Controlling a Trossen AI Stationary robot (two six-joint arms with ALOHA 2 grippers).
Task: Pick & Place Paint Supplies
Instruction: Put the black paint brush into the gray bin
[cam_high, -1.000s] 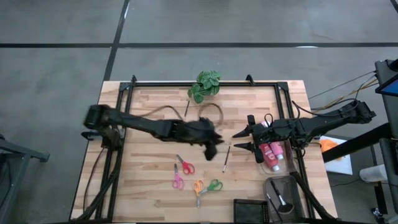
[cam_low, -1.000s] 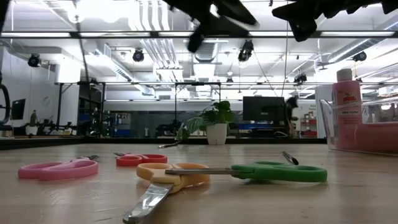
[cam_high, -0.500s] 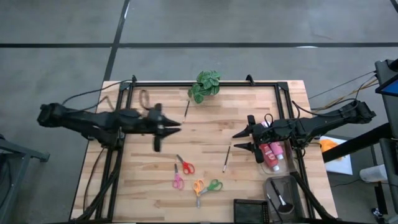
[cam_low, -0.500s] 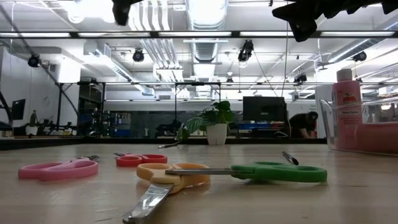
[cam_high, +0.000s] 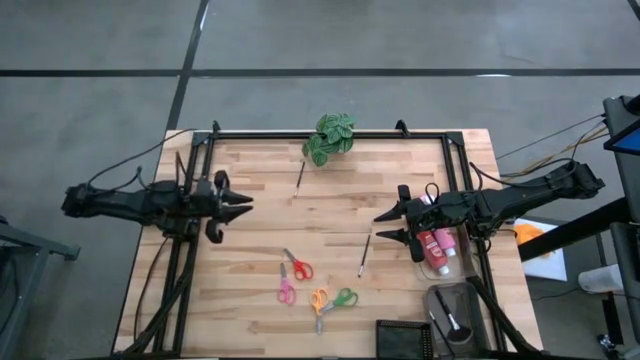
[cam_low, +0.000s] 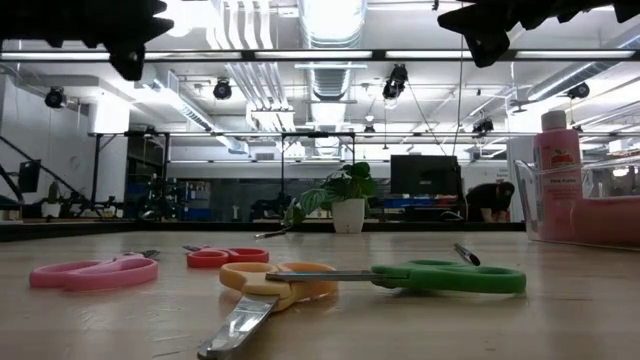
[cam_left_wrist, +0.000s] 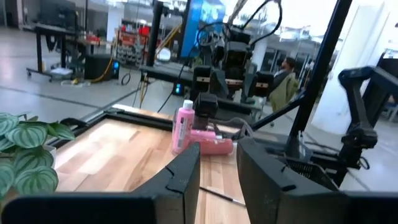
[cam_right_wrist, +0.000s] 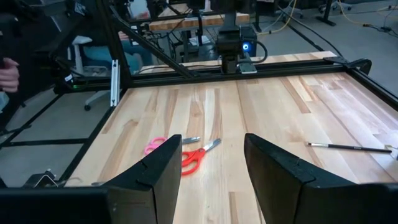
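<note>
well, starting at the left of the high view, your left gripper (cam_high: 238, 203) hovers over the table's (cam_high: 400, 180) left edge with its jaws apart and nothing between them. moving right, one thin brush (cam_high: 300, 174) lies near the top centre, just beside the green plant (cam_high: 330, 137), and a second brush (cam_high: 364, 255) lies right of centre, above the scissors (cam_high: 333, 299). both look light, stiff and narrow, likely to roll or skid on the wood, so i'd pinch each across the middle of the handle, with the fingers set crosswise to it, and keep off the bristles. further right, your right gripper (cam_high: 386, 226) hangs beside the pink bottles (cam_high: 436, 246), jaws partly open and empty. the bottles sit at the right edge, one upright and others lying down in the left wrist view. they're probably soft-walled and smooth, so grip the body below the cap, gently. at the lower right a clear container (cam_high: 452, 312) holds dark-handled brushes.
</note>
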